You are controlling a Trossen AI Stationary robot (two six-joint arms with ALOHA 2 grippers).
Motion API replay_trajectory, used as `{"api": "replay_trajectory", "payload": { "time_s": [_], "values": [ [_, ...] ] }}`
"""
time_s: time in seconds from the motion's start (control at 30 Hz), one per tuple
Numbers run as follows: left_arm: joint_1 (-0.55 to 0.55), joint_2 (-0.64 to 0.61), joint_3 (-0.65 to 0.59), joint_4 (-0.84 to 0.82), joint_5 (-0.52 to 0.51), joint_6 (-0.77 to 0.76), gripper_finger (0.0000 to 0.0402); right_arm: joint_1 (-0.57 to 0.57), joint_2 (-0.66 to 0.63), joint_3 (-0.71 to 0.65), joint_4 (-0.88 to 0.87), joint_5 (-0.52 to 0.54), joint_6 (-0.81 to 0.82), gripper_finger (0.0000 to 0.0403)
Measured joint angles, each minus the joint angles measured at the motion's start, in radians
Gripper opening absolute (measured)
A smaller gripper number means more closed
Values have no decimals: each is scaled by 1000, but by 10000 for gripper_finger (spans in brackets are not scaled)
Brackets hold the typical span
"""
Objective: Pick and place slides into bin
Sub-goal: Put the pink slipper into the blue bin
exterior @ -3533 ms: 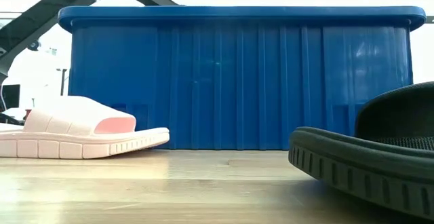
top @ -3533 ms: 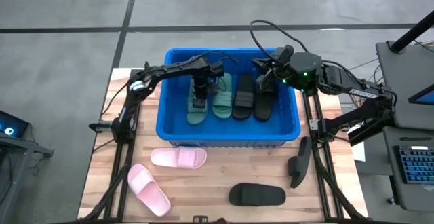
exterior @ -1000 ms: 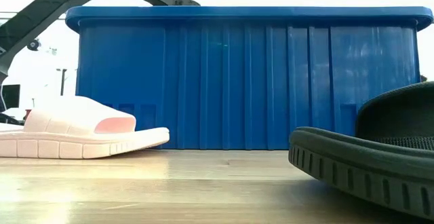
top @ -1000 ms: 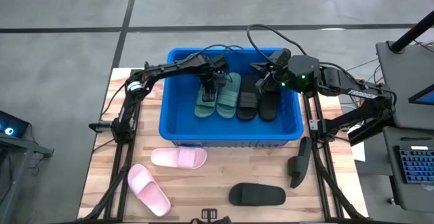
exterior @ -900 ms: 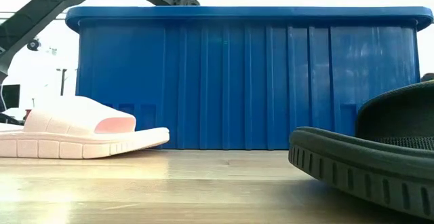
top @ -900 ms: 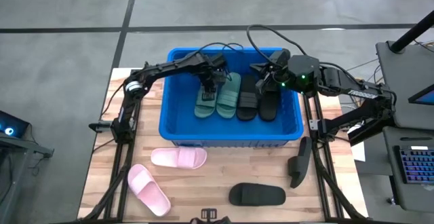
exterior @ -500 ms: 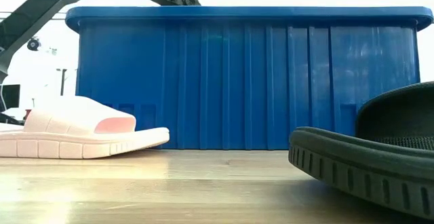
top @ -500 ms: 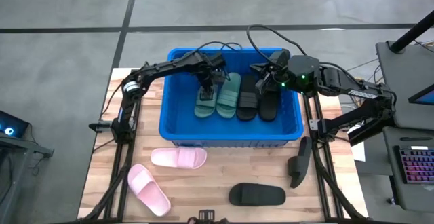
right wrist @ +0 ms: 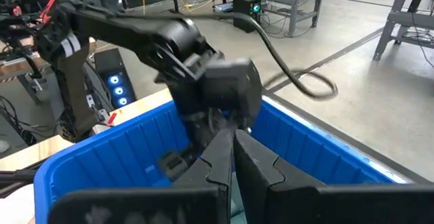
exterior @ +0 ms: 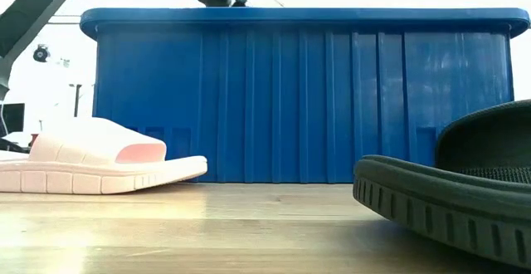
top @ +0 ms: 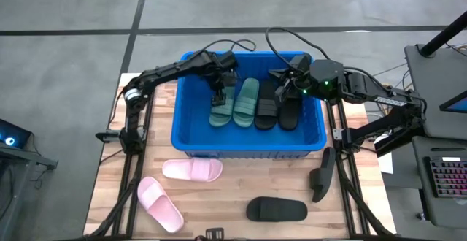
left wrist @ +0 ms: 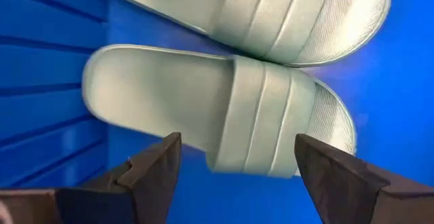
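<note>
The blue bin [top: 248, 147] [exterior: 299, 100] holds two sage green slides [top: 221, 109] [top: 246, 102] and two black slides [top: 265, 104] [top: 290, 108], all flat on its floor. My left gripper [top: 217, 95] [left wrist: 237, 166] hangs open just above the left green slide [left wrist: 217, 115], one finger on each side of its strap, touching nothing. My right gripper [top: 280, 82] [right wrist: 231, 157] is shut and empty above the bin's far right part. On the table lie two pink slides [top: 192, 169] [top: 160, 204] and two black slides [top: 276, 209] [top: 322, 174].
The loose slides lie on the wooden table in front of the bin, one black one near the right edge. In the low view the nearest pink slide [exterior: 99, 162] and a black slide [exterior: 448, 199] stand before the bin's wall. Cables hang over the bin's far rim [top: 241, 52].
My left gripper has risen off the left green slide and drawn a little toward the bin's far left corner. The green slide stays flat on the bin's floor beside the other one.
</note>
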Motion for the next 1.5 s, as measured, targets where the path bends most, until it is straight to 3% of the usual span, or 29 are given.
{"api": "replay_trajectory", "payload": {
  "time_s": [0.27,0.63,1.07,1.27,1.5],
  "values": [
    [-3,-115,0,0,-39,-61,270,5,-1,2,0,-12,-4,8],
    [-39,-321,0,8,-43,-263,270,42,-23,48,0,-28,-71,8],
    [-316,-425,0,124,-99,-573,270,185,-97,48,-144,-21,-36,8],
    [-475,-412,-17,132,-150,-703,270,308,-137,48,-247,-21,-6,8],
    [-639,-408,-44,131,-227,-796,270,480,-186,48,-327,-20,144,8]
  ]
}}
